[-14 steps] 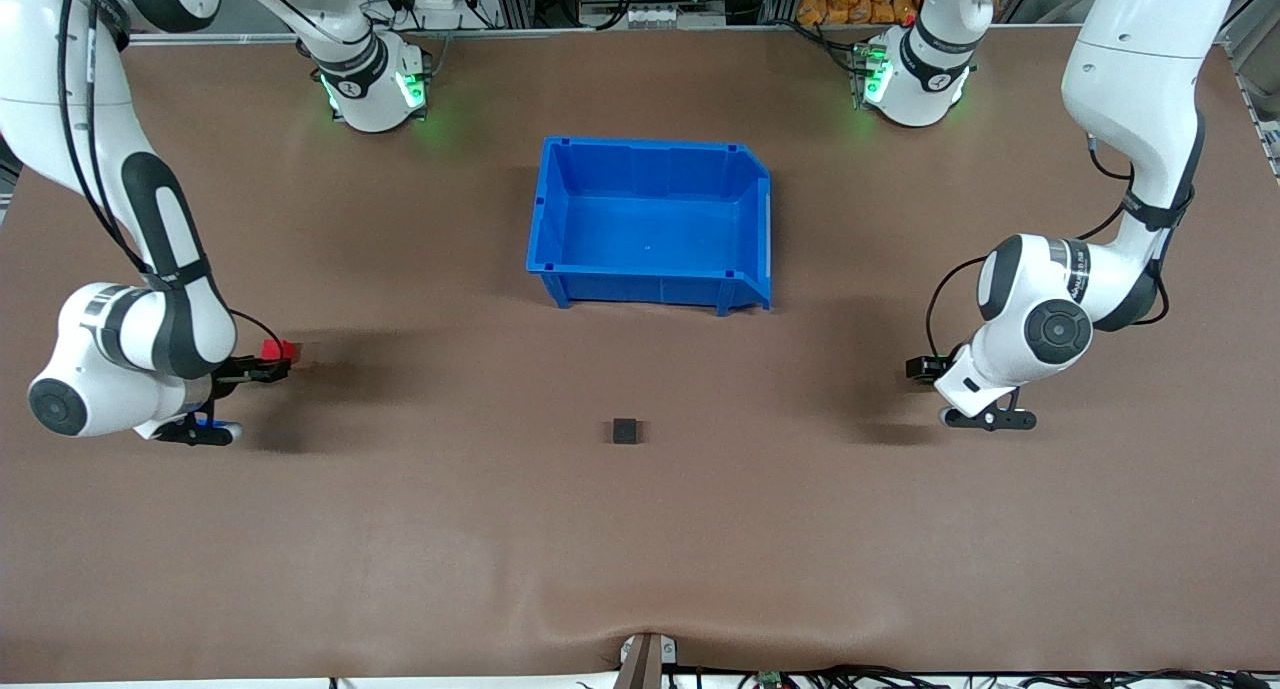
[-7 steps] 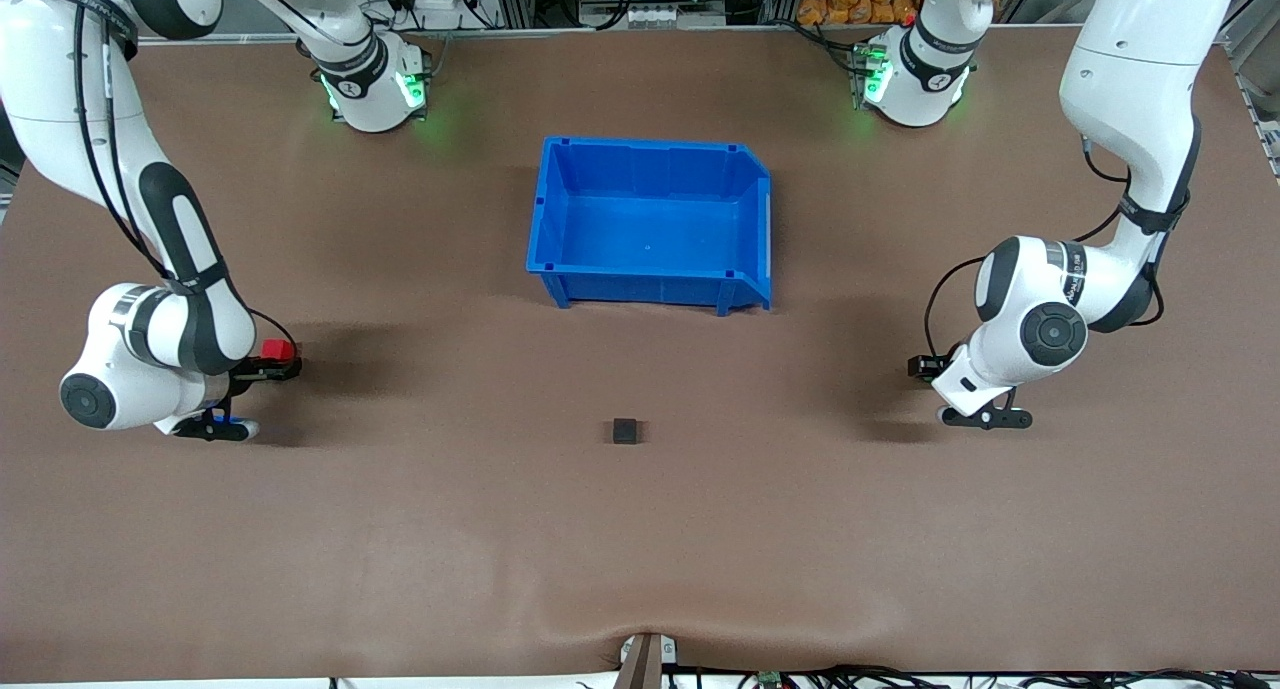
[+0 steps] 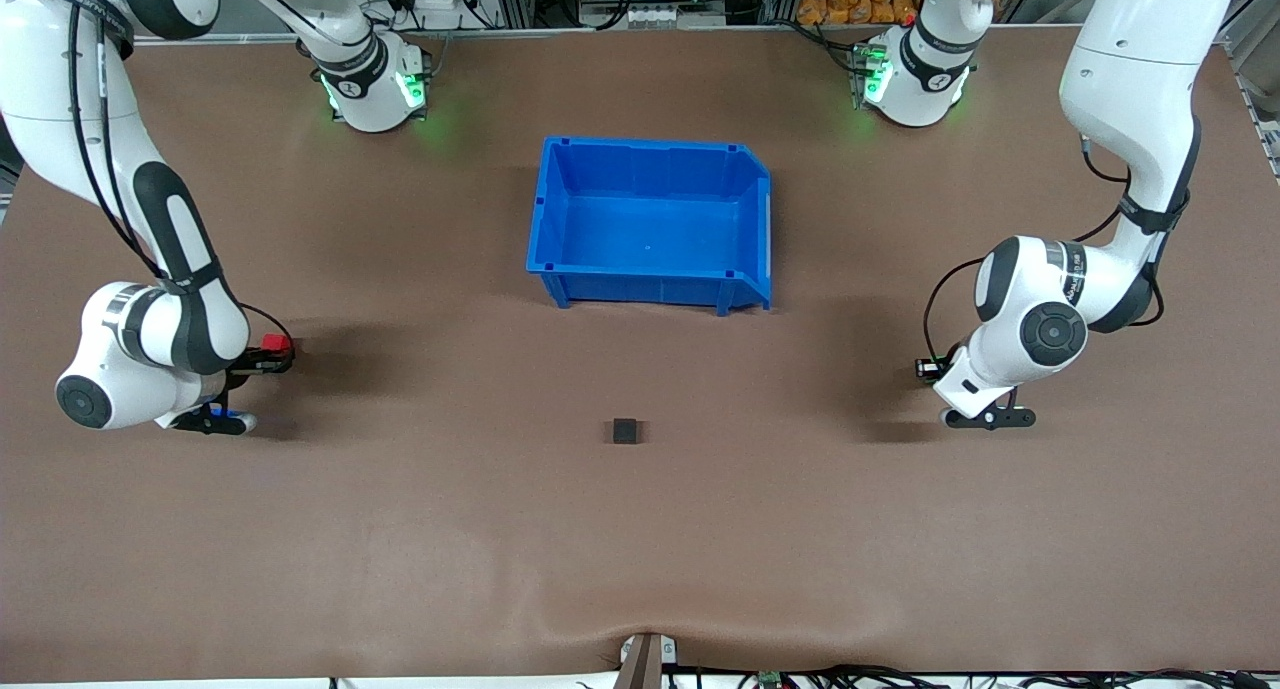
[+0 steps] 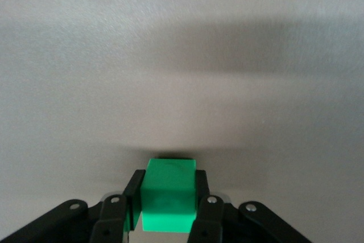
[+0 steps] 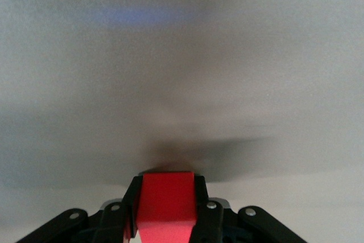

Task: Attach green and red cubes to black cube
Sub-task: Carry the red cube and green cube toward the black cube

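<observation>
Left gripper [image 4: 169, 209] clamped on the small bright green cube [image 4: 169, 202] low at the left arm's end of the tabletop [image 3: 640, 549]; right gripper [image 5: 166, 211] clamped on the small bright red cube [image 5: 166, 206] at the right arm's end. The matte black cube [image 3: 625, 430] sits mid-tabletop, nearer the front camera than the blue plastic bin [image 3: 650, 279]. Risk: shallow fingertip grips may let a cube twist or slip in transit, and an off-centre push could shove the loose black cube aside.

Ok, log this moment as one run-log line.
left claw: shut on green cube | right claw: shut on red cube | black cube: alone on table, nearer the front camera than blue bin | attached: none
</observation>
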Controlling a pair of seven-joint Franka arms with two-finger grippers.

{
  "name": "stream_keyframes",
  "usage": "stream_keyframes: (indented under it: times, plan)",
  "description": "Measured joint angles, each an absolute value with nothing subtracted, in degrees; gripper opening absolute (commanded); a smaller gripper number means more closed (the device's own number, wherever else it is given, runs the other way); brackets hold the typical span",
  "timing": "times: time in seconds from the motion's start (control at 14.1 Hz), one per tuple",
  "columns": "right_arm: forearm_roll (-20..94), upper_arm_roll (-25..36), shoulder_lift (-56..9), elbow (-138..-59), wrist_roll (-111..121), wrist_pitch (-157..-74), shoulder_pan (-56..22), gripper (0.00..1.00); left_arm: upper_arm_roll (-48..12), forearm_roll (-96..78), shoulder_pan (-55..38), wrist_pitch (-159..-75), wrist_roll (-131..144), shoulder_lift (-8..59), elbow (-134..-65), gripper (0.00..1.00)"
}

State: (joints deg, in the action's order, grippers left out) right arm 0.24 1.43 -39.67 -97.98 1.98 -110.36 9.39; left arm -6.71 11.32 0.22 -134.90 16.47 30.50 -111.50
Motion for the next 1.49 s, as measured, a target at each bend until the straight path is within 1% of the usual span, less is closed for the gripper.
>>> stream_keyframes:
  times: [0.07,0.21,0.35,0.42,0.71,0.78,0.99,1.13,1.49]
  plan:
    - [0.5,1.0,-39.6,-97.6,-1.7,-110.0,9.3,0.00,-6.8,11.3,0.2,-134.9,18.5,30.5,-110.7,0.00]
    - [3.8,-0.7,-39.6,-95.8,-10.8,-106.4,8.6,0.00,-7.4,11.0,0.1,-134.7,23.7,30.3,-108.8,0.00]
    - [10.8,-1.9,-39.3,-93.2,-22.0,-102.2,6.2,0.00,-8.8,10.0,-0.1,-133.4,31.4,30.3,-106.5,0.00]
    - [14.2,-2.0,-39.2,-92.1,-28.7,-101.3,4.3,0.00,-9.7,9.6,-0.3,-132.4,36.3,30.3,-105.2,0.00]
    - [21.2,-2.3,-39.1,-88.1,-54.6,-102.1,-3.7,0.00,-11.1,7.9,-3.9,-131.1,59.1,30.8,-100.9,0.00]
    - [22.8,-2.3,-39.1,-87.5,-59.9,-104.1,-5.4,0.00,-11.1,6.7,-5.3,-131.0,65.1,31.4,-99.7,0.00]
    - [27.7,-2.4,-39.6,-87.5,-73.2,-114.7,-10.6,0.00,-11.2,5.5,-10.4,-131.0,81.5,34.0,-96.6,0.00]
    - [29.0,-2.4,-40.7,-87.7,-80.2,-121.4,-13.9,0.00,-11.2,5.4,-13.9,-131.0,90.5,35.7,-95.4,0.00]
    - [35.0,-2.4,-44.2,-87.7,-87.1,-133.8,-20.2,0.00,-11.2,5.4,-20.6,-131.0,105.8,40.3,-93.3,0.00]
